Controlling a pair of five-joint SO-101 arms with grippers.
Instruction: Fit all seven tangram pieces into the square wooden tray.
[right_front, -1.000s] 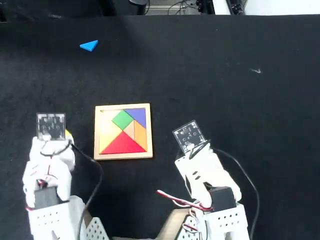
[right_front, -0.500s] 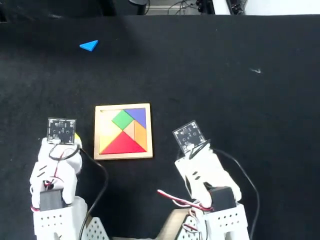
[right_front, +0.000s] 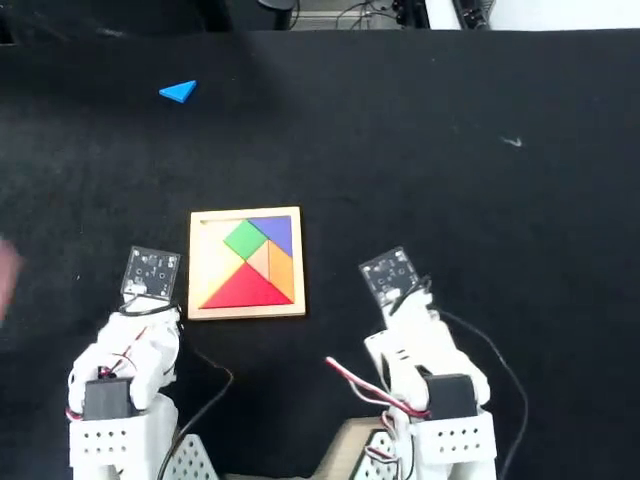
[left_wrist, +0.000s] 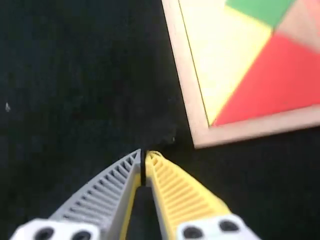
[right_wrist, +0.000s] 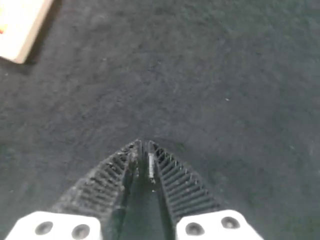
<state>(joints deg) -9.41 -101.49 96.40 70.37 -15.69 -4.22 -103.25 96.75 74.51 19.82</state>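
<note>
The square wooden tray lies in the middle of the black table, holding several coloured pieces: yellow, green, blue, orange, tan and a red triangle. A small blue triangle lies alone far back on the left. My left gripper is shut and holds nothing, just off the tray's near left corner, with the yellow piece and red piece beyond. My right gripper is shut and holds nothing over bare cloth, to the right of the tray corner.
The left arm and right arm stand on either side of the tray's front edge, on white bases at the table's near edge. Black cloth stretches wide behind and to the right of the tray.
The left arm has drawn back toward its base and swung right, closer to the tray's left side. The right arm has pulled back slightly. Tray and blue triangle have not moved.
</note>
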